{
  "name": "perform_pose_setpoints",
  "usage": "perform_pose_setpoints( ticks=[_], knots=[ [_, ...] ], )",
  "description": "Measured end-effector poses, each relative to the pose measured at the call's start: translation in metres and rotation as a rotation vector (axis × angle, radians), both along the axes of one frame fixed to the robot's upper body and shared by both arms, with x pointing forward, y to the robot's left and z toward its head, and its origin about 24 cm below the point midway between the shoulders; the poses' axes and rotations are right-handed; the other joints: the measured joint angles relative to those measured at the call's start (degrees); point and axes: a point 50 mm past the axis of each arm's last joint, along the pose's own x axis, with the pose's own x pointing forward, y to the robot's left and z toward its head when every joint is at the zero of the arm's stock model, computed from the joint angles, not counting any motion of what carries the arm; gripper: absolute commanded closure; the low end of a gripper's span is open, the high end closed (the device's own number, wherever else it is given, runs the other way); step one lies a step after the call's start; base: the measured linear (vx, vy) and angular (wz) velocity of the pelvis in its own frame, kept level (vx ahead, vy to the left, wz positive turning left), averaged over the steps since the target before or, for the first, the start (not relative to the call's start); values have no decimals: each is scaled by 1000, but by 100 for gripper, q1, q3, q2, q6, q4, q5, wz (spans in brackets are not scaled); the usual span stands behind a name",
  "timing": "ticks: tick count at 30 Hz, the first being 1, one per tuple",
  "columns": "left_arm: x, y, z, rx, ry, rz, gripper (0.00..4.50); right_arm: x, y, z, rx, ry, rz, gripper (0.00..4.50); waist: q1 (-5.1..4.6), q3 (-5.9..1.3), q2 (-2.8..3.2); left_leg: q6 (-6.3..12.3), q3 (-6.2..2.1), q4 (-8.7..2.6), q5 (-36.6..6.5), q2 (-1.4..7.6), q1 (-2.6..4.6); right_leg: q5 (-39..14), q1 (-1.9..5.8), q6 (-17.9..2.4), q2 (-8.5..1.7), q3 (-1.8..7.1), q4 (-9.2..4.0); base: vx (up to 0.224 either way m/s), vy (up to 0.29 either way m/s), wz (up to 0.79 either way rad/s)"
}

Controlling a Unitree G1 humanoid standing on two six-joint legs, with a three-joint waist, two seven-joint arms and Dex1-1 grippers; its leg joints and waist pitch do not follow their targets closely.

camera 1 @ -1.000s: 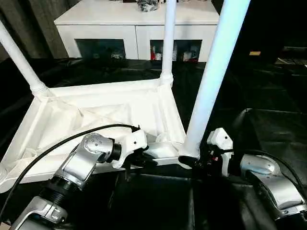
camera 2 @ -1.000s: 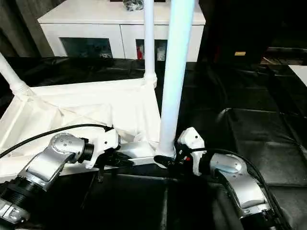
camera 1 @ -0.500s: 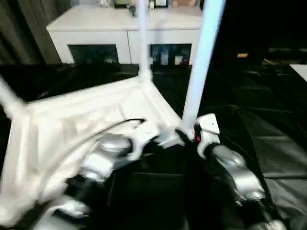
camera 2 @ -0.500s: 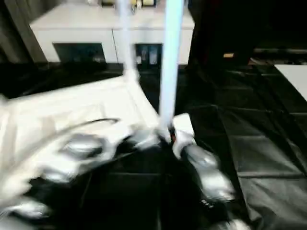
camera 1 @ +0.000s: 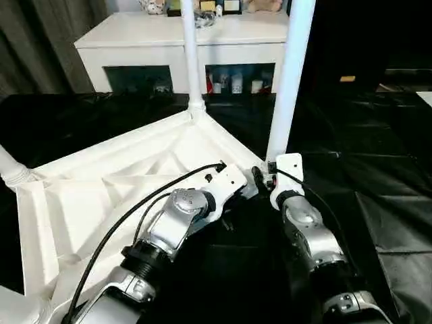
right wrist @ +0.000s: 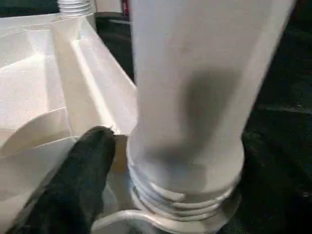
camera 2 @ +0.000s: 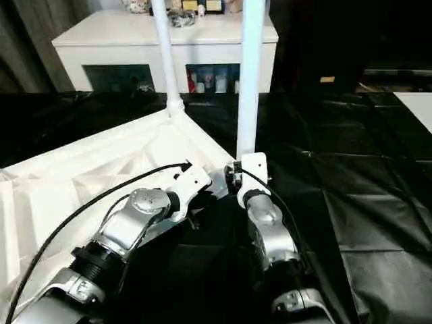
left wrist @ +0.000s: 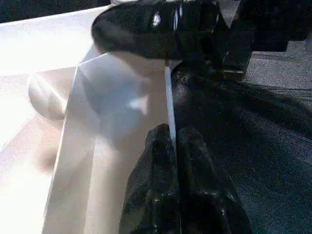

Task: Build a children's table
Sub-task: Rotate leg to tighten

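Observation:
The white tabletop (camera 1: 101, 182) lies upside down on black sheeting, ribbed underside up. Four white legs stand in its corner sockets: a far one (camera 1: 190, 54), a near right one (camera 1: 289, 81), a left one (camera 1: 8, 167) and a near left one. My left gripper (left wrist: 171, 136) is shut on the tabletop's thin rim next to the near right corner. My right gripper (camera 1: 262, 177) sits at the base of the near right leg (right wrist: 195, 97). One of its black fingers (right wrist: 90, 165) stands beside the threaded collar with a narrow gap, so it is open.
A white cabinet (camera 1: 182, 40) with glass-fronted shelves stands behind the tabletop, small items on top. Creased black sheeting (camera 1: 378, 169) covers the floor to the right. A dark curtain (camera 1: 40, 34) hangs at the back left.
The tabletop has turned on the sheeting, while the cabinet behind has shifted only a little in view. My right gripper has loosened from the base of the near right leg. The left gripper still pinches the rim.

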Motion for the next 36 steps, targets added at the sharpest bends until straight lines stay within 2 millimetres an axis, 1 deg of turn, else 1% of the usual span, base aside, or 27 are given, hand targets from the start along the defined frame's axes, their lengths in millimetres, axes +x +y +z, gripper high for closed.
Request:
perform_pose_setpoints(
  ticks=[1,2,3,4,6,8,10,11,13,15,18,22,23,25,26,28,31,34,36],
  knots=[
    [0,2,0,3,0,-3,450,1,-2,3,-7,-12,7,44,2,0,0,0,0,-4,0,0,0,2,0,-2,0,-1,0,0,0,0],
    [-1,4,0,6,0,-13,450,1,-5,8,-12,-34,23,32,3,-2,4,0,0,-10,0,0,0,1,0,-2,1,0,0,0,0,0],
    [-2,6,1,5,-1,-27,450,0,-8,12,-20,-53,51,23,6,-4,6,0,0,-17,0,1,0,-2,0,5,1,0,-1,0,0,0],
    [-4,8,2,2,0,-56,450,-2,-12,15,-33,-65,99,23,14,-4,6,0,0,-23,0,2,0,-8,0,14,2,-2,-2,0,0,0],
    [-9,19,2,-6,13,-132,450,-12,-26,20,-73,-56,248,23,71,-10,19,4,-2,-28,3,6,-5,-26,0,41,2,-6,-2,0,0,0],
    [-12,29,2,0,18,-180,450,-19,-37,19,-91,-20,330,23,85,-11,25,31,-2,-27,19,12,-8,-34,-2,45,8,-6,-1,0,0,0],
    [-15,38,3,-4,27,-236,450,-32,-38,21,-115,-1,488,23,99,-9,29,33,-2,-28,17,14,-20,-42,-9,43,9,-8,-4,0,0,0],
    [-19,45,3,-7,52,-291,450,-43,-41,19,-128,27,587,23,134,-6,24,39,-2,-27,14,14,-25,-48,-13,43,9,-8,-4,0,0,0],
    [-26,57,3,-11,94,-357,450,-54,-48,18,-128,68,681,23,151,-2,18,47,-1,-24,8,14,-32,-52,-18,39,8,-8,-4,0,0,0],
    [-30,65,6,-5,124,-409,450,-61,-49,20,-118,94,766,23,183,5,8,48,-1,-18,8,14,-31,-52,-19,39,7,-7,-3,0,0,0],
    [-31,70,7,-3,151,-434,450,-67,-46,20,-76,117,824,23,176,20,-11,46,5,-7,8,13,-22,-45,-19,29,4,-1,0,0,0,0],
    [-32,71,7,-5,163,-440,450,-67,-46,21,-56,122,825,23,163,33,-31,17,7,-4,-8,12,-20,-43,-16,26,3,2,0,0,0,0],
    [-32,71,8,-7,164,-441,450,-67,-46,21,-43,128,829,39,163,33,-32,17,7,-4,-8,12,-21,-43,-16,26,3,1,1,0,0,0],
    [-32,71,8,-8,165,-442,450,-67,-46,21,-36,135,838,39,168,33,-32,30,7,-5,-1,13,-22,-43,-17,26,3,0,1,0,0,0],
    [-32,71,8,-9,166,-443,450,-68,-47,21,-37,138,841,67,171,33,-32,37,7,-5,4,13,-24,-44,-18,26,3,-1,1,0,0,0],
    [-32,71,8,-12,167,-444,450,-68,-47,20,-36,145,848,73,172,34,-33,46,7,-5,9,13,-24,-44,-19,26,3,-1,1,0,0,0],
    [-32,71,8,-12,168,-443,450,-69,-47,20,-23,156,854,107,170,34,-34,46,7,-5,9,13,-23,-43,-19,26,3,-1,1,0,0,0],
    [-32,71,8,-12,170,-442,450,-69,-47,20,-14,162,863,124,171,34,-34,46,7,-5,9,13,-22,-44,-18,26,3,0,2,0,0,0],
    [-32,71,8,-13,172,-441,450,-69,-46,19,-9,164,867,144,170,34,-34,46,7,-5,9,13,-23,-43,-18,26,3,0,3,0,0,0]
  ],
)
